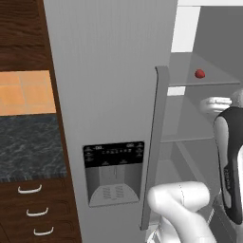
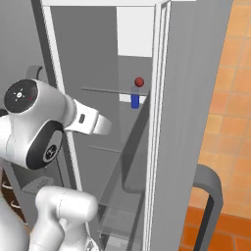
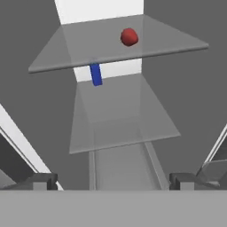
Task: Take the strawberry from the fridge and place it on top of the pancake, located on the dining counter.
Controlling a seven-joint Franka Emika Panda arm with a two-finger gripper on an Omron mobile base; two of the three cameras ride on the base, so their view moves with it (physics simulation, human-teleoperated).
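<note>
Left base view: the strawberry is seen on the upper glass shelf inside the open fridge, so a roll-off is risked if it is nudged. Right base view: the strawberry sits above the blue item; the fridge's door edge could be clipped. Hand view: the gripper is spread wide and empty, well below the strawberry, so the shelf could be struck from underneath.

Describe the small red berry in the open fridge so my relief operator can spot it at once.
Look inside the tall grey two-door fridge, whose right-hand compartment stands open. On the upper clear glass shelf sits the strawberry, a tiny rounded red berry. Its only neighbour is a small upright blue bar below the shelf; the berry is round, red and rests on top.
</note>
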